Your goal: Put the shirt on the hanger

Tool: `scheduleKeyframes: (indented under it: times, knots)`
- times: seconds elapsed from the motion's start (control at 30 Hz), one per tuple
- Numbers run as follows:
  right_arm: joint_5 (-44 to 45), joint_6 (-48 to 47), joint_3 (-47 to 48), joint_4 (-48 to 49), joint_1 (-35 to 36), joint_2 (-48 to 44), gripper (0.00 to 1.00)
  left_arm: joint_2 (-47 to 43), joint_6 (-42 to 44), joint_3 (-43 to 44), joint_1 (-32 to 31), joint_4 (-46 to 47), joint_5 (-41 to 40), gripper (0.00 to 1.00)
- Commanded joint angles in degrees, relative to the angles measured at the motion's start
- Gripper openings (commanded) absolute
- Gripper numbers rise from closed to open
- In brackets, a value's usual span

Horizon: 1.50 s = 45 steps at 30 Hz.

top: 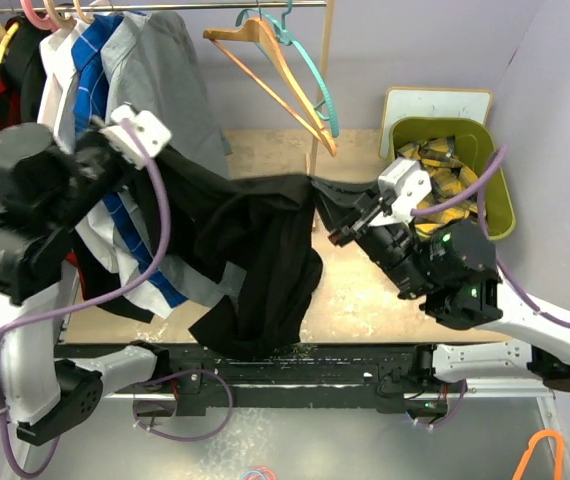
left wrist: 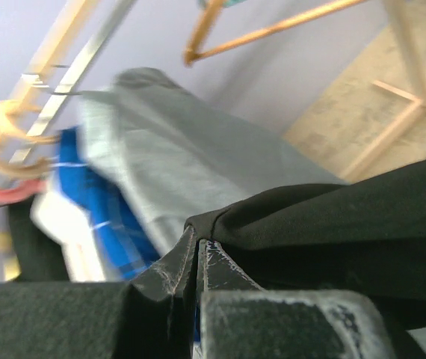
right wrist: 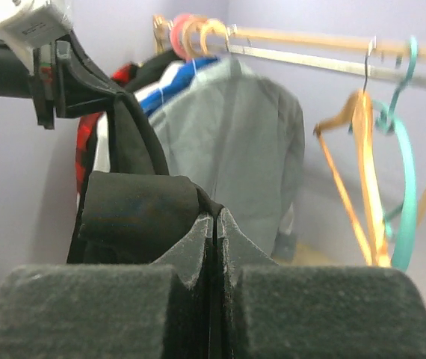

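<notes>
Both arms have the shirt (top: 255, 260) up off the bench (top: 365, 295), stretched between them mid-frame in the overhead view, its long tail sagging toward the lower centre. The left tool (left wrist: 198, 250) is pinched nearly flat on a fold of black cloth, and the right tool (right wrist: 214, 224) is clamped the same way on another edge, no gap showing between its pads. The hanger (right wrist: 409, 194) waits on the rail (top: 165, 8) at the top of the frame, tucked right against a wooden hanger (top: 275, 65), nothing on it yet. Here is the worry: each grip looks like a thin nip of soft fabric, so a hard pull apart could slide the cloth free and dump the lot. The left arm is crowded against the grey shirt (top: 170, 90) and a blue shirt (left wrist: 116, 217) at upper left, and a sweep there could snag them. The two hangers hang so close that a nudge could set either swinging or lift its hook off the rail. The bench is pale, speckled and worn, with a green bin (top: 500, 190) at the right holding yellow-and-black cloth, and plain lilac walls close in all round.
</notes>
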Motion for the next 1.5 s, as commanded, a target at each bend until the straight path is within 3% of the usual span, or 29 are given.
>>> scheduleKeyframes:
  times: [0.0, 0.1, 0.17, 0.27, 0.4, 0.57, 0.63, 0.77, 0.8, 0.83, 0.9, 0.93, 0.97, 1.0, 1.07, 1.13, 1.17, 1.2, 1.3, 1.47]
  knots:
    - [7.02, 15.22, -16.41, -0.54, -1.84, -9.27, 0.0, 1.34, -4.71, -17.95, 0.42, 3.84, 10.49, 0.0]
    - [11.04, 33.35, -31.56, -9.41, -1.85, -17.31, 0.0, 2.61, -6.32, -32.07, 0.39, 7.04, 15.27, 0.0]
    - [15.96, 48.58, -37.34, -17.54, -1.85, -21.75, 0.0, 4.51, -6.84, -38.56, 0.33, 9.02, 17.71, 0.0]
    - [16.48, 71.39, -43.96, -29.01, -1.85, -26.26, 0.0, 8.97, -6.81, -46.02, 0.36, 13.3, 18.79, 0.0]
    - [18.32, 86.11, -47.61, -36.38, -1.84, -28.29, 0.0, 19.21, -6.08, -48.06, 0.42, 17.21, 17.3, 0.0]
    - [24.65, 100.45, -46.46, -51.9, -1.85, -25.63, 0.0, 31.1, -7.74, -41.22, 0.34, 16.32, 18.57, 0.0]
    - [26.61, 99.73, -45.35, -52.04, -1.85, -24.84, 0.23, 34.12, -8.46, -37.49, 0.28, 15.9, 20.42, 0.0]
    - [31.67, 91.86, -42.52, -50.2, -1.85, -24.72, 0.31, 39.37, -9.53, -30.37, -0.06, 15.15, 22.11, 0.0]
    - [33.16, 91.68, -41.53, -51.85, -1.85, -24.73, 0.36, 40.77, -9.81, -28.3, -0.26, 14.87, 22.15, 0.0]
    - [34.59, 93.09, -40.37, -54.69, -1.84, -24.67, 0.46, 42.16, -10.04, -26.57, -0.44, 14.73, 21.95, 0.0]
    - [36.72, 94.51, -37.71, -59.75, -1.85, -24.69, 0.77, 45.26, -10.61, -22.69, -0.57, 14.08, 21.6, 0.0]
    - [36.6, 90.06, -36.53, -57.84, -1.85, -24.92, 0.95, 46.9, -11.29, -20.72, -0.59, 13.35, 21.2, 0.0]
    - [35.09, 79.48, -35.76, -51.88, -1.85, -25.18, 0.99, 48.44, -11.8, -18.52, -0.67, 11.97, 21.14, 0.0]
    - [32.74, 69.59, -35.61, -45.05, -1.85, -25.27, 1.0, 49.76, -12.17, -16.68, -0.75, 10.22, 21.28, 0.03]
    - [27.92, 54.19, -35.92, -34.43, -1.85, -24.09, 1.0, 51.42, -12.33, -13.66, -1.15, 5.41, 21.53, 0.25]
    - [26.31, 46.91, -36.15, -29.06, -1.85, -20.9, 1.0, 50.26, -12.08, -13.39, -1.61, 3.28, 21.21, 0.61]
    - [26.37, 44.14, -36.05, -27.74, -1.85, -18.74, 1.0, 48.82, -11.99, -14.23, -1.66, 3.37, 20.95, 0.95]
    - [26.55, 41.76, -36.33, -25.41, -1.9, -16.77, 1.0, 46.66, -11.98, -15.63, -1.67, 3.81, 20.39, 1.0]
    - [22.87, 35.86, -38.74, -15.16, -4.29, -12.43, 1.0, 39.95, -12.1, -20.02, -1.68, 4.65, 17.43, 1.0]
    - [6.51, 34.83, -42.31, -2.1, -17.16, -10.92, 1.0, 31.09, -16.01, -20.4, -1.91, -5.38, 12.79, 1.0]
